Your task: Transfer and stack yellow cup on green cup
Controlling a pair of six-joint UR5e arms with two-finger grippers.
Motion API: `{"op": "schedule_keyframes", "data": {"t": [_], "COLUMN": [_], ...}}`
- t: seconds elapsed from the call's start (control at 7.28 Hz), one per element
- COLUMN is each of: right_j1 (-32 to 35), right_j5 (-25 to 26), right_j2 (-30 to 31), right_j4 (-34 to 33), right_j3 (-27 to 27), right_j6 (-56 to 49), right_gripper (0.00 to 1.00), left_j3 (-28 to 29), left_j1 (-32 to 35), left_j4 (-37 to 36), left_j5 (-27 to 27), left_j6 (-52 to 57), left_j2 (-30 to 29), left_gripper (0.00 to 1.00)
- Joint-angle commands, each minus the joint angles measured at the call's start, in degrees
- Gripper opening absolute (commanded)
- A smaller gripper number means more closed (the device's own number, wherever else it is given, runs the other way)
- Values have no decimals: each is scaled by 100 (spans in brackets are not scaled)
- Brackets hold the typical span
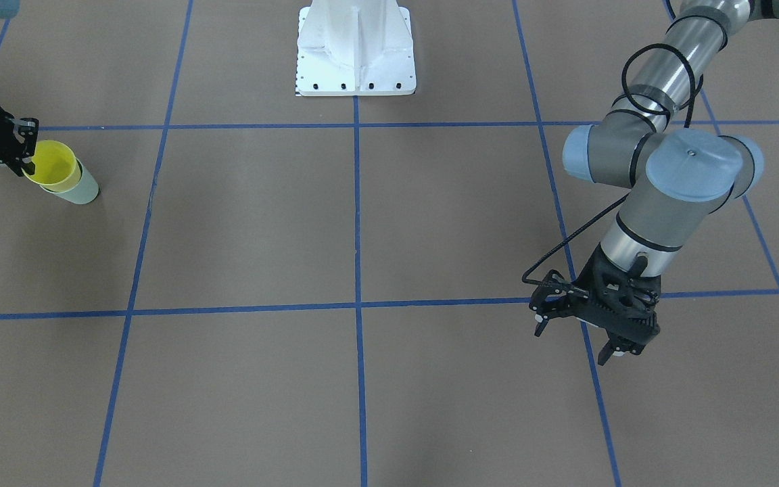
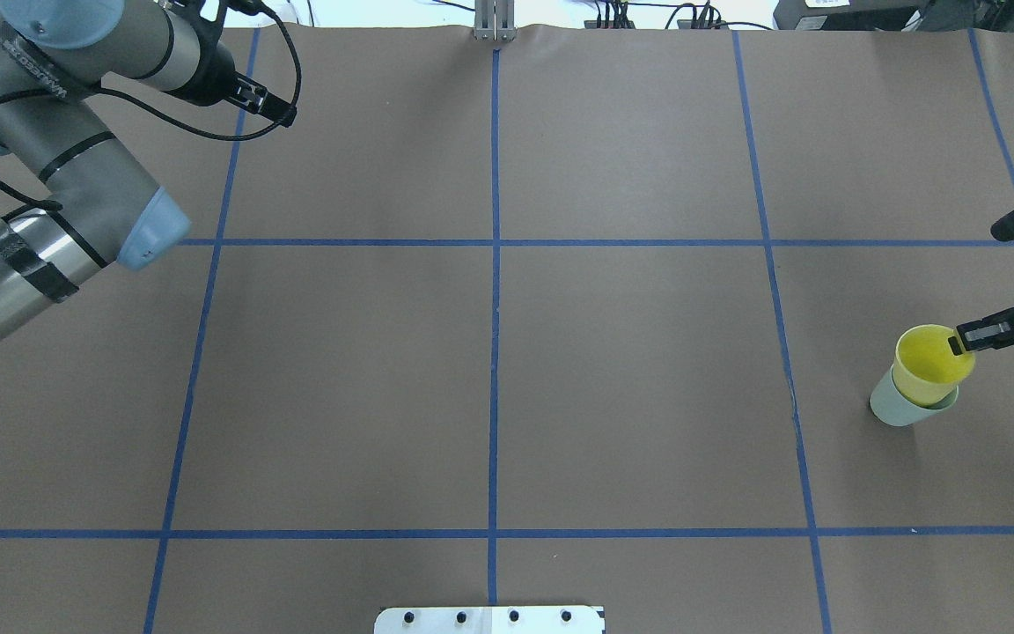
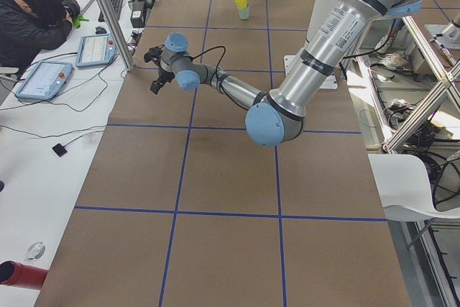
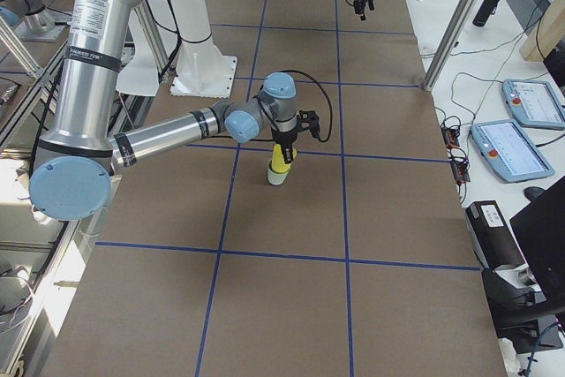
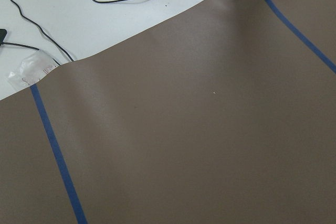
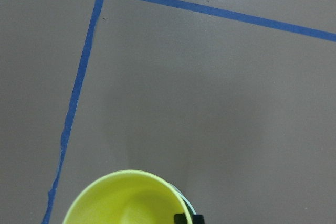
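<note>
In the front-facing view, look at the left edge. The right gripper [image 1: 24,145] pinches the rim of the yellow cup [image 1: 51,166], one finger inside and one outside. That cup sits nested in the green cup [image 1: 80,192] and leans a little. The left gripper [image 1: 572,341] hangs at lower right with its fingers spread wide and nothing between them.

In the overhead view, the stack stands at the right edge. The yellow cup [image 2: 929,361] is in the green cup [image 2: 892,410], and the right gripper [image 2: 969,337] is clamped narrow on the rim. The left gripper [image 2: 274,106] is at upper left, well apart.

From the left end, the cups are tiny at top centre, and you can't judge the fingers there.

From the right end, the right gripper [image 4: 284,143] stands directly over the stack at mid-frame.

The left wrist view shows the table [image 5: 199,129] and blue tape lines [image 5: 55,156].

In the right wrist view, the yellow cup [image 6: 126,198] fills the bottom edge, with a fingertip [image 6: 181,217] at its rim.

I judge the stacking is nearly done. Your next move calls for parting the fingers and lifting straight up so the rim doesn't snag.

You have one yellow cup, one green cup and two grippers.
</note>
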State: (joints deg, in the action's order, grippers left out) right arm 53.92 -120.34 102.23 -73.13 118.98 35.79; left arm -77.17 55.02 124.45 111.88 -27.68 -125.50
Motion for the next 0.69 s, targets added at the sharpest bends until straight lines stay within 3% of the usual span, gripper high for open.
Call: {"op": "schedule_keyframes", "data": {"t": [0.0, 0.27, 0.55], "right_j1": [13, 22, 179], "right_j5": [2, -41, -199], "right_j2": [-45, -54, -71], "right_j4": [9, 0, 0], "right_j3": [-41, -15, -24], "right_j6": [16, 34, 34], "right_gripper": [100, 100, 100], "left_j3": [0, 0, 122], "left_j1": [0, 52, 446], "left_j4": [1, -26, -43], "left_j5": [-8, 0, 524], "left_j6": [0, -9, 252], "left_j2": [-1, -10, -1], "left_gripper": [100, 100, 100]}}
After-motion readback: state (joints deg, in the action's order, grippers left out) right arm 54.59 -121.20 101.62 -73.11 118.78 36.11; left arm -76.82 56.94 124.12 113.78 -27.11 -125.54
